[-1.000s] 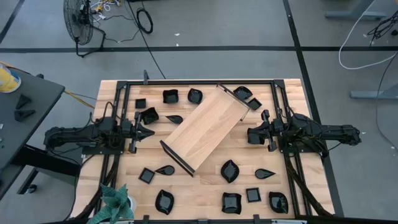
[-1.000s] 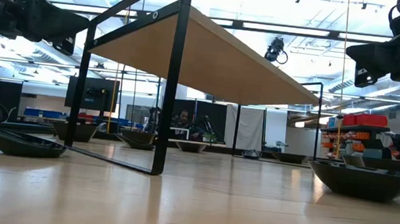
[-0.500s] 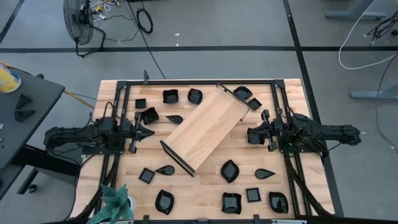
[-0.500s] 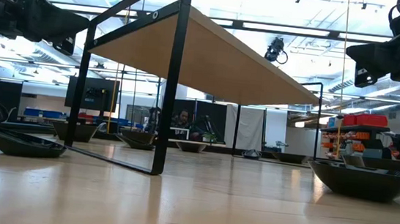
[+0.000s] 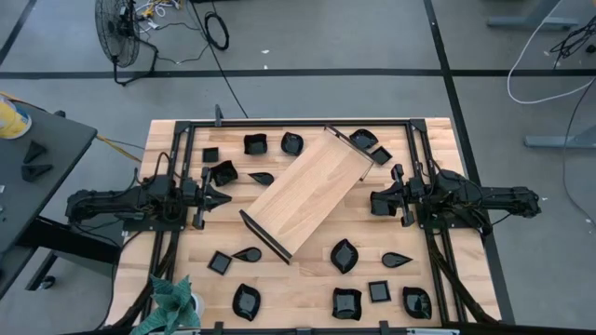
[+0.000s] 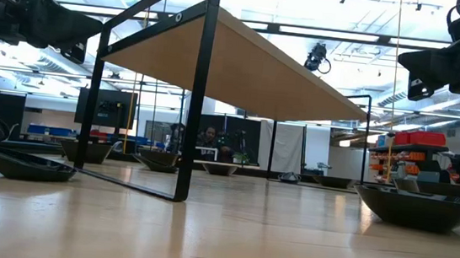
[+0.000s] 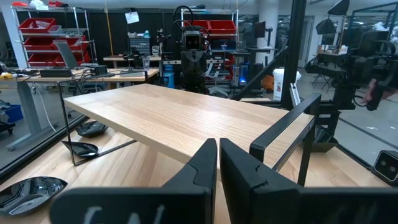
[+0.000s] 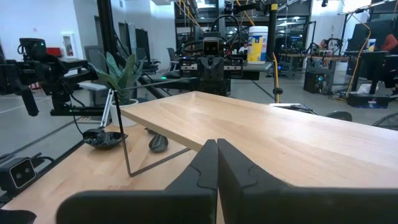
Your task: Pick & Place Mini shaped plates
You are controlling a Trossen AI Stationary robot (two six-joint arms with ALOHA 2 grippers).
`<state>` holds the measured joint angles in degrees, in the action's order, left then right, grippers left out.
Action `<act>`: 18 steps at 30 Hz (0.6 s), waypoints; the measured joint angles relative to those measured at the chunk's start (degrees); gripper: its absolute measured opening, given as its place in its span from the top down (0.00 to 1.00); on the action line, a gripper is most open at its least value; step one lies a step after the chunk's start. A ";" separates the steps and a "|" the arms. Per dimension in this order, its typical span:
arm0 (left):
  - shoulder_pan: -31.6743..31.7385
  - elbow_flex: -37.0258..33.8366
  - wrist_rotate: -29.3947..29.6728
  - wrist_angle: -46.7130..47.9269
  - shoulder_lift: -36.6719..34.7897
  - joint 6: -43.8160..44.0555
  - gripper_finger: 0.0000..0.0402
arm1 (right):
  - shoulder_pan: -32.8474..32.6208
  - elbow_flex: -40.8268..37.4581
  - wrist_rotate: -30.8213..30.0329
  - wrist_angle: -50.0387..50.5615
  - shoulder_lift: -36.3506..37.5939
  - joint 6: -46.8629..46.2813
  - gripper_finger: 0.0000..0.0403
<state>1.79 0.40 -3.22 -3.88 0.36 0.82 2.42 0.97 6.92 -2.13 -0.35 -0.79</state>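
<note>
Several mini shaped plates, small glossy black dishes, lie flat on the wooden table around a long light-wood tray (image 5: 307, 191). The tray stands slantwise at the middle on black end frames (image 6: 195, 100). Some plates lie along the far side (image 5: 254, 144), (image 5: 291, 143), (image 5: 363, 139). Others lie along the near side (image 5: 344, 256), (image 5: 246, 301), (image 5: 416, 301). My left gripper (image 5: 223, 196) (image 7: 218, 144) hovers level at the tray's left, shut and holding nothing. My right gripper (image 5: 374, 201) (image 8: 217, 143) hovers level at the tray's right, shut and holding nothing. Both point at the tray.
A black metal frame (image 5: 298, 122) borders the table top. A green plant (image 5: 172, 302) stands at the near left corner. In the low view, plates (image 6: 15, 162) (image 6: 421, 207) lie on either side of the raised tray. Bare wood shows between the plates.
</note>
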 joint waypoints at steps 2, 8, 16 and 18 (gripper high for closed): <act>0.01 0.00 0.00 0.00 0.00 0.00 0.94 | 0.01 0.02 0.00 0.00 0.00 0.00 1.00; 0.00 0.00 0.00 0.00 0.00 0.00 0.94 | 0.00 0.02 0.02 -3.00 0.01 -2.12 1.00; 0.00 -0.02 0.00 0.00 0.00 0.00 0.94 | 0.02 0.00 -0.02 -18.12 -0.01 -19.62 1.00; -0.01 -0.02 0.00 0.00 0.00 0.00 0.94 | 0.02 0.00 0.00 -22.09 -0.01 -23.20 1.00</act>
<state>1.78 0.38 -3.22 -3.88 0.36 0.82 2.44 0.97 6.92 -24.22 -0.36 -23.99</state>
